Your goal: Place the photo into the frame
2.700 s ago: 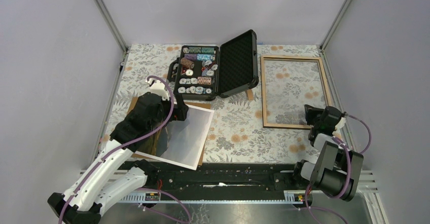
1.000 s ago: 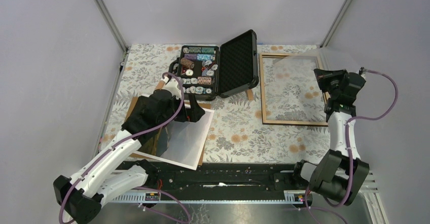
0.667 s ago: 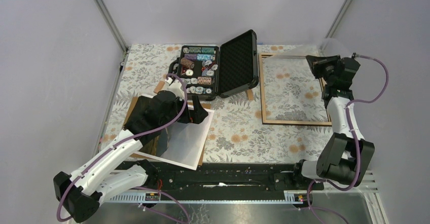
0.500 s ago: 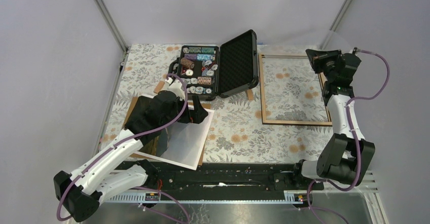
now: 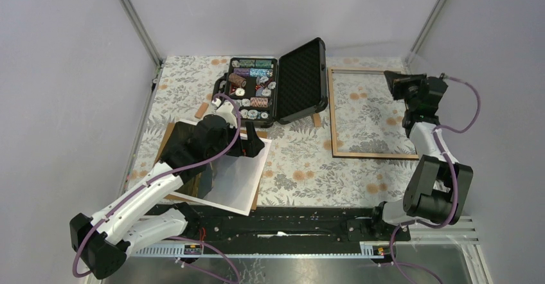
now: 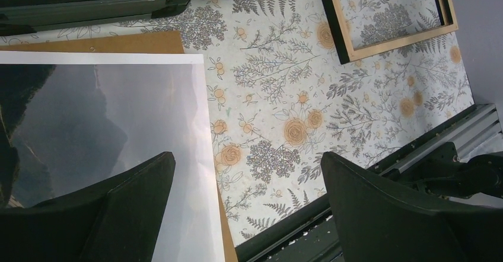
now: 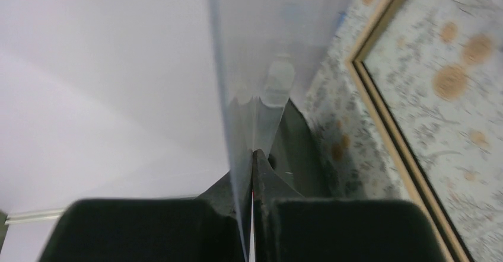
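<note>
Left gripper point(image 6: 246, 158) hovers wide open and empty over the photo point(image 6: 107, 125), flat near-left on the bench point(image 5: 302, 168); farther off, right gripper point(image 7: 252, 155) pinches a clear sheet point(image 7: 267, 37) raised beside the empty frame point(image 5: 333, 114); insertion not begun

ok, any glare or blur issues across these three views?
Top external: no strong glare on the photo. Left wrist: sharp, though a sheen washes out the photo's right half. Right wrist: soft throughout; the clear sheet pinched in the right gripper is edge-on and hazy, the frame blurred.
</note>
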`<state>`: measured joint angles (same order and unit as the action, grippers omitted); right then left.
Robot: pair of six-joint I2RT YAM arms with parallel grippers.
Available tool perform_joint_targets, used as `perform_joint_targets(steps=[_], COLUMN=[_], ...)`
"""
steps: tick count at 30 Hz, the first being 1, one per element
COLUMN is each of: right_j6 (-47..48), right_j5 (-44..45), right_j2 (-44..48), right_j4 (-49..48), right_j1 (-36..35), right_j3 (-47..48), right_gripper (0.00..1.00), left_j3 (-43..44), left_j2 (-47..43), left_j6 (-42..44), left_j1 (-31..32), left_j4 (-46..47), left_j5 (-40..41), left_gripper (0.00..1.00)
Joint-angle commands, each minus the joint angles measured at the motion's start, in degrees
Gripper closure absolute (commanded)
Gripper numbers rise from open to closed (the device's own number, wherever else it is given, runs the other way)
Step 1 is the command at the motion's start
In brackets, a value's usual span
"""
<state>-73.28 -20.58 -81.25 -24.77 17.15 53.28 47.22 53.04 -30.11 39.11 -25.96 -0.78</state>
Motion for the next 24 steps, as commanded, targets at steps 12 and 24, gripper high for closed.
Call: perform_joint_targets(steps=[12,24], right_j6=[-2.0,-1.3], right_j5=[-0.3,-2.1], right_j2=[0.3,-2.0], right_j4=[-13.8,-19.1], right_j1=[6.6,8.8], right_j3=[-22.9,-28.8], right_gripper=[1.0,1.0], left_j3=[2.4,2.7], left_j2=[2.1,2.9], left_j6=[2.0,2.2], left_j1=[0.6,0.9], left_j4=[2.5,2.4], left_j5=[1.6,1.8], left_gripper=[0.01,0.01])
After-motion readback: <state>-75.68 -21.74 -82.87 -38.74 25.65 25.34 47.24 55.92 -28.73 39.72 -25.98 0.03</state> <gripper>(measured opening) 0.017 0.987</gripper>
